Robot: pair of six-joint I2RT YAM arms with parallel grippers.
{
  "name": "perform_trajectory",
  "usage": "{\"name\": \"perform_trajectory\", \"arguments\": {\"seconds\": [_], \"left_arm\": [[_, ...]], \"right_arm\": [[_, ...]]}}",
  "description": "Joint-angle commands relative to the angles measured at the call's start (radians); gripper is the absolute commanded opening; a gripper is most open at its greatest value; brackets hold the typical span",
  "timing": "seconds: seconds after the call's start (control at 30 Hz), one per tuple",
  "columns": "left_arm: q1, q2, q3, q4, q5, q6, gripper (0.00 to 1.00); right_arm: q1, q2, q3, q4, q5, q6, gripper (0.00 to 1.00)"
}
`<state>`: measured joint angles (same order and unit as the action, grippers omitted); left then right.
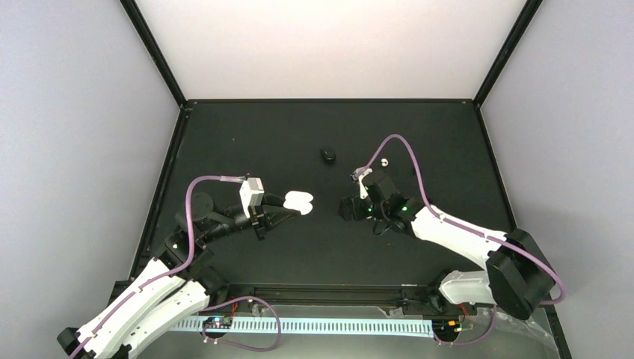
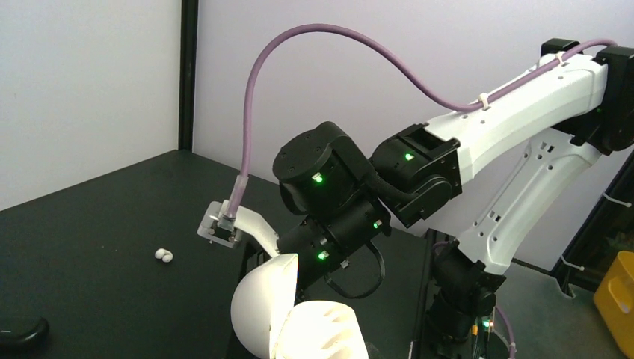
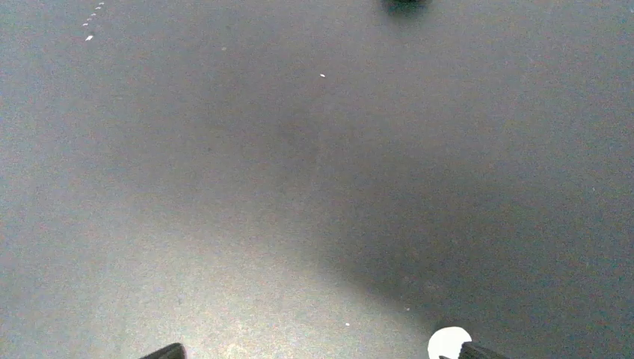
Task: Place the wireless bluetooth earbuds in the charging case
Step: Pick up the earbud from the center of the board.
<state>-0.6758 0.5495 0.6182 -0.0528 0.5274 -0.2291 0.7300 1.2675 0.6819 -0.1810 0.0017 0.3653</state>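
The white charging case (image 1: pixel 299 202) is open, held in my left gripper (image 1: pixel 286 209) just above the table left of centre. In the left wrist view its lid (image 2: pixel 260 303) stands up and its brightly lit base (image 2: pixel 325 333) fills the bottom; my own fingers are hidden there. A tiny white earbud (image 1: pixel 384 161) lies on the table at the far right of centre, also in the left wrist view (image 2: pixel 163 256). My right gripper (image 3: pixel 321 353) is open, low over bare table, right of the case. A small white rounded thing (image 3: pixel 447 342) sits by its right fingertip.
A small black oval case (image 1: pixel 327 154) lies on the far middle of the table, also at the top edge of the right wrist view (image 3: pixel 404 3) and bottom left of the left wrist view (image 2: pixel 21 333). Black frame posts and grey walls enclose the table.
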Motion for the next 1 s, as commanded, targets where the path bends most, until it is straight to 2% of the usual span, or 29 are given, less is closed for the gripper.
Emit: {"name": "perform_trajectory", "arguments": {"seconds": [0.0, 0.03, 0.13, 0.2, 0.57, 0.97], "left_arm": [[0.001, -0.006, 0.026, -0.002, 0.003, 0.015, 0.01], [0.000, -0.006, 0.026, -0.002, 0.003, 0.015, 0.01], [0.000, -0.008, 0.025, -0.005, 0.001, 0.014, 0.02], [0.000, -0.006, 0.025, -0.003, 0.003, 0.013, 0.02], [0.000, -0.007, 0.025, -0.005, 0.008, 0.012, 0.02], [0.000, -0.005, 0.026, -0.005, 0.006, 0.013, 0.02]], "right_arm": [[0.002, 0.053, 0.035, -0.049, 0.063, -0.020, 0.90], [0.003, 0.062, 0.031, -0.046, 0.065, -0.015, 0.87], [0.003, 0.084, 0.021, -0.029, 0.084, 0.006, 0.66], [0.003, 0.100, 0.018, -0.022, 0.097, 0.016, 0.58], [-0.009, 0.193, 0.015, 0.025, 0.117, 0.049, 0.51], [-0.031, 0.203, -0.019, 0.040, 0.149, 0.058, 0.46]]}}
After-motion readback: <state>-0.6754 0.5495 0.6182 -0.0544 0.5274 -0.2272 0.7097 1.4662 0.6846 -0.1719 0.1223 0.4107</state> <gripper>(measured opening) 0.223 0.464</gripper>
